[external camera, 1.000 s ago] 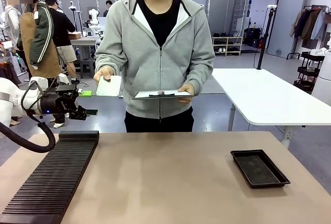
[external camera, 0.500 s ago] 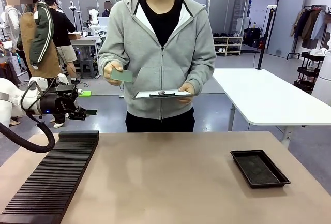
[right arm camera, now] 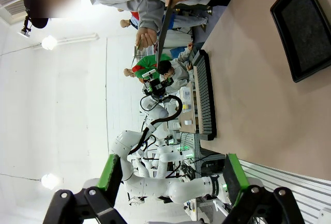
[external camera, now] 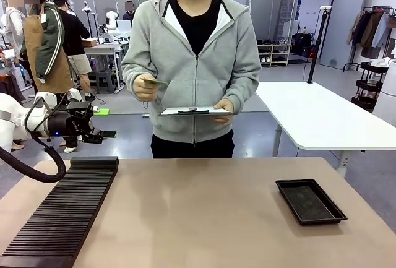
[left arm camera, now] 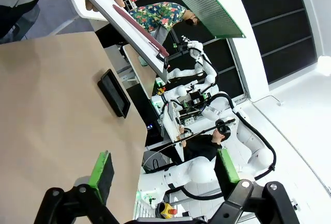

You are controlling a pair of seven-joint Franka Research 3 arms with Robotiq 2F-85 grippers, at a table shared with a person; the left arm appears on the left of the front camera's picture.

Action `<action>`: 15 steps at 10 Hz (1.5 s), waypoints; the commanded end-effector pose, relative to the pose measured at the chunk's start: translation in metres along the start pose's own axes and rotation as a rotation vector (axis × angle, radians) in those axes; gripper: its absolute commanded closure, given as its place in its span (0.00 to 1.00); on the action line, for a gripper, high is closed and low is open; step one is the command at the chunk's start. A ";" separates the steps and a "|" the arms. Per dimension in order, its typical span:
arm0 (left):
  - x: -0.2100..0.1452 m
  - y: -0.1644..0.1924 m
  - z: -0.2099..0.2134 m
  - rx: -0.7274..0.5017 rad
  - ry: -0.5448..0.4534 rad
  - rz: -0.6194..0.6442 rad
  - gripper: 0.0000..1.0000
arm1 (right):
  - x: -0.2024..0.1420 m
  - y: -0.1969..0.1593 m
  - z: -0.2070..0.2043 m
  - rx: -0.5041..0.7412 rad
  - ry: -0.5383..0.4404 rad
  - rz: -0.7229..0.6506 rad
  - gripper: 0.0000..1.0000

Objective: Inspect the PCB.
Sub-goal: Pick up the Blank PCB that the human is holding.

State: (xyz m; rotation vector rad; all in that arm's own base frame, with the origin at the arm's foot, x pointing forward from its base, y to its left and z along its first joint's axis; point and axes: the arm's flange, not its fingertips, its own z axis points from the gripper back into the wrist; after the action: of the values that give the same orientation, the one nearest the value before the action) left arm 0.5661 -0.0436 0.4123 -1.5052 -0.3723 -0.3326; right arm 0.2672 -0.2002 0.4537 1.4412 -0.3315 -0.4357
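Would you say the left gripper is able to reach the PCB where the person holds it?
Probably not yet: the person's hand holds the PCB at chest height beyond the table's far edge, while the open left gripper hangs off the table's left side.

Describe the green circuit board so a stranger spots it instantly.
Find the person in the grey hoodie across the tan table. One hand holds a thin green rectangular circuit board, higher than the flat white clipboard. Unlike that, it is green and smaller.

The bench (external camera: 198, 218) is smooth, matt tan. The black tray (external camera: 325, 221) looks like matt plastic with a grainy floor. The PCB (left arm camera: 207, 4) has a finely dotted green face. The hoodie (external camera: 210, 64) is soft grey cloth.
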 end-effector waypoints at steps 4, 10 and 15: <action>0.000 0.000 0.000 0.003 -0.002 -0.001 0.00 | -0.001 0.003 0.001 0.000 -0.002 0.008 0.00; 0.000 0.000 0.000 0.003 -0.002 -0.001 0.00 | -0.001 0.003 0.001 0.000 -0.002 0.008 0.00; 0.009 -0.027 -0.001 0.032 0.031 -0.013 0.00 | -0.001 0.003 0.001 0.000 -0.002 0.008 0.00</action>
State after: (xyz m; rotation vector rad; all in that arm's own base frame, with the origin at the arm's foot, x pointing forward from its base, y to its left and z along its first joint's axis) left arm 0.5657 -0.0440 0.4185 -1.4992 -0.3738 -0.3434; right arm 0.2672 -0.2002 0.4537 1.4412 -0.3314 -0.4357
